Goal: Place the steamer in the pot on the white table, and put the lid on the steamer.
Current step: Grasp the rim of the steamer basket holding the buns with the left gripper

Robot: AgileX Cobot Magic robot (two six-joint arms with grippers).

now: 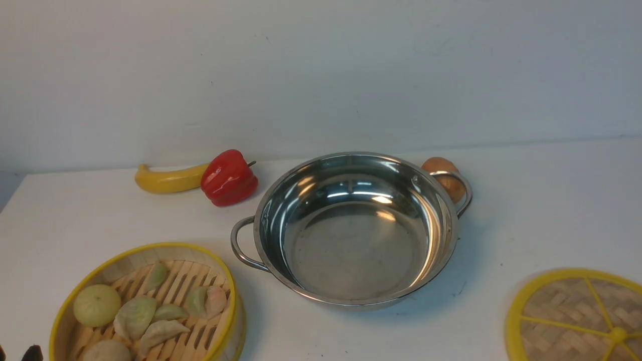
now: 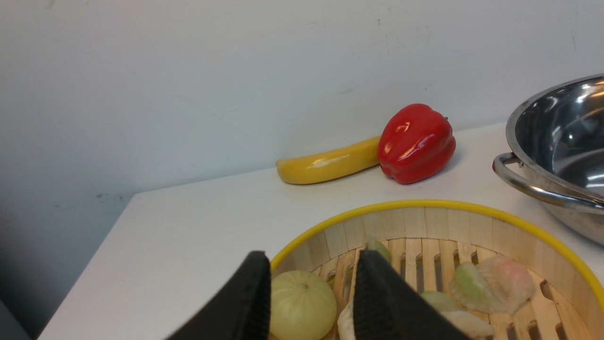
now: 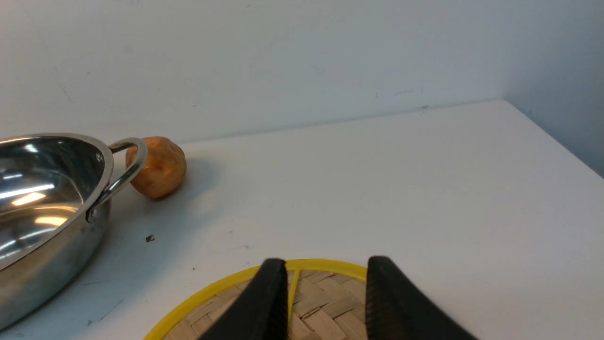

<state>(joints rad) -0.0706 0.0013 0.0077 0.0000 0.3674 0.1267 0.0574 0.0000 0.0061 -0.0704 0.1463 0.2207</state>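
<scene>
The steamer (image 1: 145, 301), a bamboo basket with a yellow rim holding buns and dumplings, sits on the white table (image 1: 526, 210) at the front left. The shiny steel pot (image 1: 356, 230) stands empty in the middle. The woven lid (image 1: 577, 316) lies flat at the front right. My left gripper (image 2: 311, 267) is open and empty raised off the steamer's near left side, both fingers outside its rim. My right gripper (image 3: 325, 269) is open and empty above the lid (image 3: 321, 302). In the front view only the left fingertips (image 1: 31, 353) show.
A yellow banana (image 1: 168, 179) and a red pepper (image 1: 228, 178) lie behind the steamer, left of the pot. A brown round vegetable (image 1: 441, 170) sits against the pot's far right handle. The table's left edge (image 2: 94, 264) and right edge (image 3: 557, 146) are close.
</scene>
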